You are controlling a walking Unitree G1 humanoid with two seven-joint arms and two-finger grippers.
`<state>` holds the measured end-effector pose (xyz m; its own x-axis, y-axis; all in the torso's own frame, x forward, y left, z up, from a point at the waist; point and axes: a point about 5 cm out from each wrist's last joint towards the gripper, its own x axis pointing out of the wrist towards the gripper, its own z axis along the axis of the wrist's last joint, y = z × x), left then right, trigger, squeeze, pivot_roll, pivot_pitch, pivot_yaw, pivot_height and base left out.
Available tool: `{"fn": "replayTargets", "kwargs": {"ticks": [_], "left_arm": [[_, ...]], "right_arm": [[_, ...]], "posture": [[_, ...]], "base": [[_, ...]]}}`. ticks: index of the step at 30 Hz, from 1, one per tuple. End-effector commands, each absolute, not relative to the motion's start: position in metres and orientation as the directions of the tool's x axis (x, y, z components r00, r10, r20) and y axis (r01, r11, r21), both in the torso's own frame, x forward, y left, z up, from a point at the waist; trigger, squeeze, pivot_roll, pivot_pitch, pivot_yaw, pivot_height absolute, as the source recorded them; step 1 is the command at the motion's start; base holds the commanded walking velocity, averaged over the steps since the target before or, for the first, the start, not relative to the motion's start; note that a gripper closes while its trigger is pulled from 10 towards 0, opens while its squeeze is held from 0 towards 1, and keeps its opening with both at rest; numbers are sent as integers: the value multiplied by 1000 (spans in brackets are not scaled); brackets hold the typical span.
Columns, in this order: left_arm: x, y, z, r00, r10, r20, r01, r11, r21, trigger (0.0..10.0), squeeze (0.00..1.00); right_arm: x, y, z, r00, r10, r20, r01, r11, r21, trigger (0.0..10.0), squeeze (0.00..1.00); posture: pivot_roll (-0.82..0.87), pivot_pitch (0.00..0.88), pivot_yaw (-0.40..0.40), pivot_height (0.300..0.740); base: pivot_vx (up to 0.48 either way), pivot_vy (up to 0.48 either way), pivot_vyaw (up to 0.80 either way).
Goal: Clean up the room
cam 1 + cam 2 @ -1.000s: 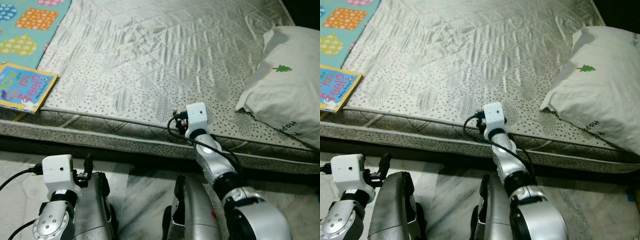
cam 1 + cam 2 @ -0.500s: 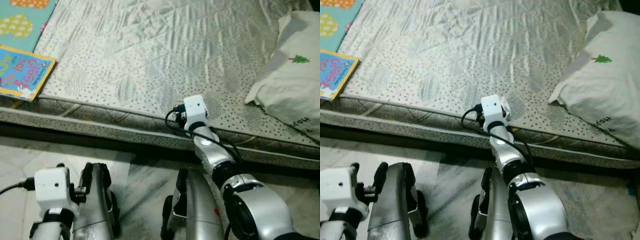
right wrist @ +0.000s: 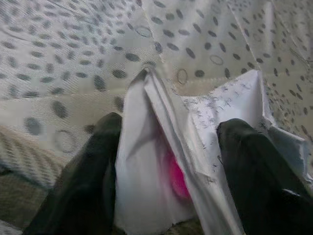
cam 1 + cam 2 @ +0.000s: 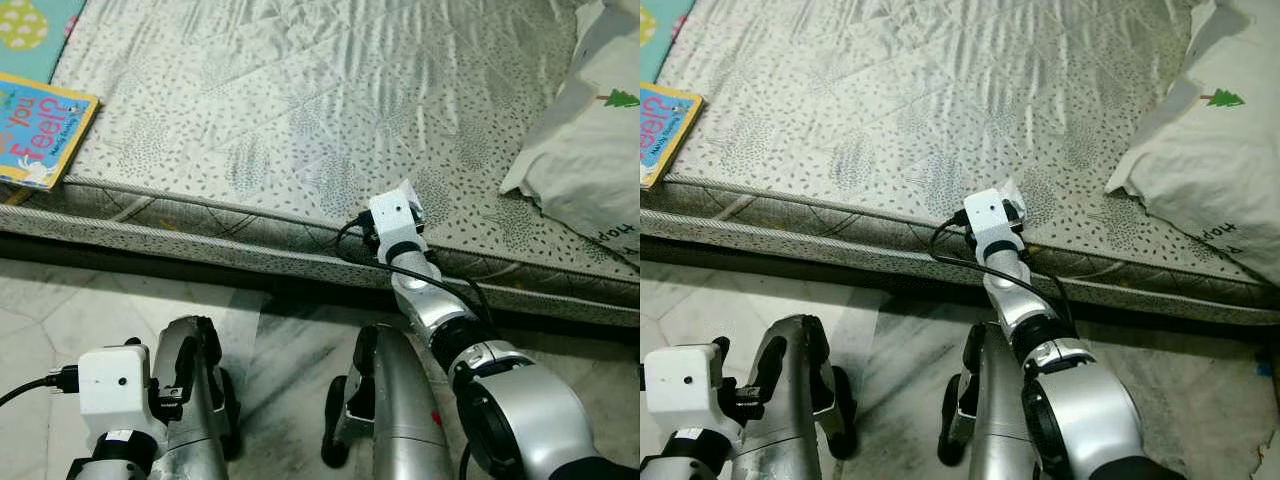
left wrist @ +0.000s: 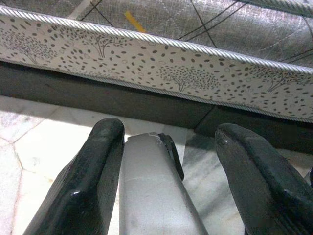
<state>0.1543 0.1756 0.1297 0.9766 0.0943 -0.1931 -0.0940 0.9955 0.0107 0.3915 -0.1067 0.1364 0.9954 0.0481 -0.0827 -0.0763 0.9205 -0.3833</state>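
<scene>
Crumpled white paper [image 3: 195, 147], pink spot inside, lies on mattress [image 4: 300, 90] near front edge. My right hand [image 3: 168, 166] now straddles it, fingers spread either side, not yet pinching. Head view has swung since a second ago; paper itself unmoved. I judge grasp comes next. Left hand [image 5: 168, 171] spread, idle over floor. Book [image 4: 35, 130], pillow [image 4: 590, 150] untouched.

Both eye views look steeply down from the head onto the mattress [image 4: 300, 110] edge, sharing its near border, the pillow [image 4: 1220, 170] and the book [image 4: 35, 135]. The left wrist view sits low beside the mattress, facing its side band across the floor [image 5: 44, 137]. The right wrist view hangs very near above the mattress top, over a crumpled paper [image 3: 195, 147].
</scene>
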Motion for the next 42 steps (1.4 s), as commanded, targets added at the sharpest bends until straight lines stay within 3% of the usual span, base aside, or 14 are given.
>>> {"fn": "replayTargets", "kwargs": {"ticks": [1,7,11,22,27,37,42], "left_arm": [[151,176,125,969,99,-227,-97,995,16,10000,0],[157,170,124,973,55,-226,-57,998,-3,10000,0],[166,153,122,967,-100,-233,88,994,-62,10000,0],[166,134,117,913,-320,-255,311,947,-75,10000,0],[173,139,123,943,-292,-158,296,955,2,10000,0],[189,131,136,965,-256,-48,257,966,17,10000,0],[210,129,151,961,-269,57,268,963,32,10000,0]], "right_arm": [[386,-130,119,987,-33,-157,-33,915,-402,314,0],[387,-145,119,985,-79,-155,10,915,-403,0,0],[386,-148,119,984,-88,-158,19,919,-395,0,0],[390,-151,126,984,-102,-147,42,931,-364,0,0],[392,-150,130,985,-99,-144,44,937,-346,0,0],[395,-145,137,987,-88,-131,46,954,-297,0,0],[402,-139,154,994,-46,-95,30,986,-164,0,0]], "posture": [[159,474,-179,565],[146,452,-172,565],[141,429,-163,565],[144,374,-157,565],[146,339,-160,565],[153,291,-157,565],[123,220,-146,565]], "base": [[0,0,0],[0,0,0],[0,0,0],[0,0,0],[0,0,0],[0,0,0],[0,0,0]]}}
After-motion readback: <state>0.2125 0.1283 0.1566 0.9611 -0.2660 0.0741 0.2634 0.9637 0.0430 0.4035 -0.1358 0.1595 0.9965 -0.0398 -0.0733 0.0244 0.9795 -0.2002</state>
